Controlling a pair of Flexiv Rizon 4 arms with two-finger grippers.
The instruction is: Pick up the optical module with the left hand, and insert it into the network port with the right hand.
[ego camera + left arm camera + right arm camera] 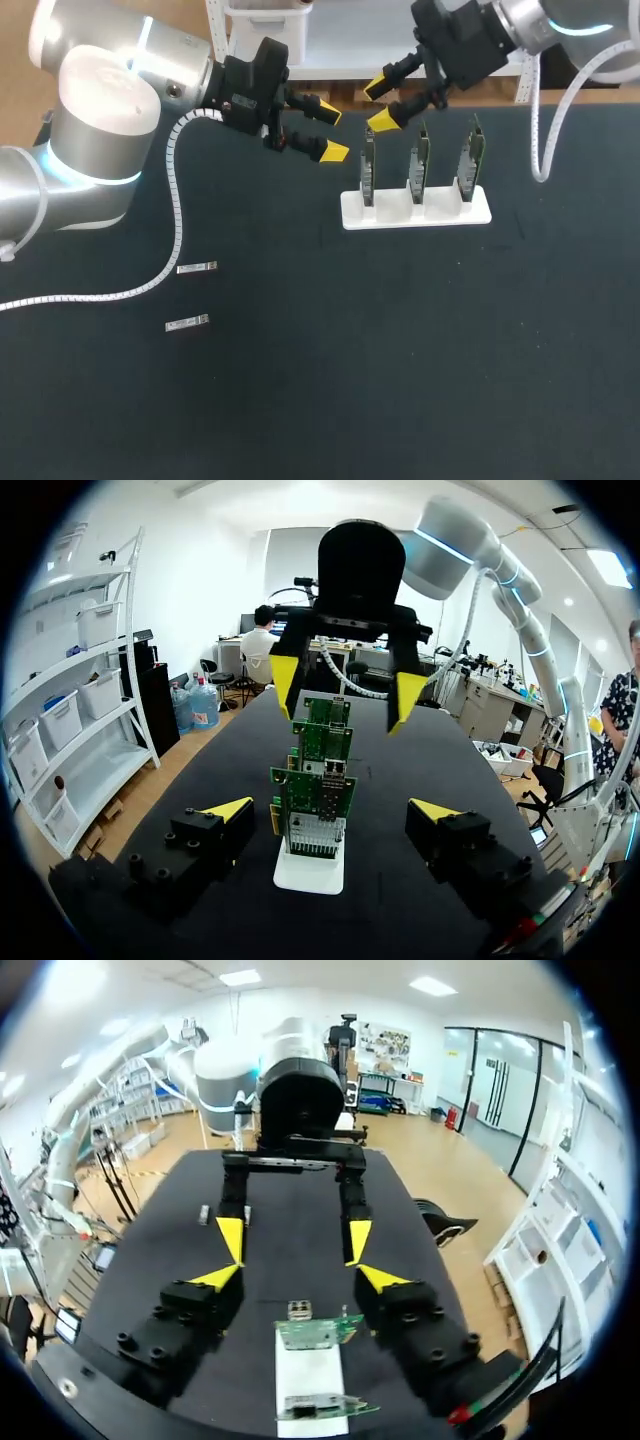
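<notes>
silver module point(197, 267) and its twin point(187, 322) lie flat on the table point(400, 350), well apart from both arms. left gripper point(332, 132) and right gripper point(380, 104) gape wide, empty, near the board stand point(415, 210). risk: grippers could clash there; thin module may skid when pinched.

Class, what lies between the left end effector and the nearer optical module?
Only bare black table, in the head view, separates the left end effector from that optical module.

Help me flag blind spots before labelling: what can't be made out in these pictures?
- Optical modules: head view, too small to tell their ends apart.
- Network ports of the rear circuit boards: left wrist view, covered by the front circuit board.
- Same ports, head view: boards seen edge-on from above.
</notes>
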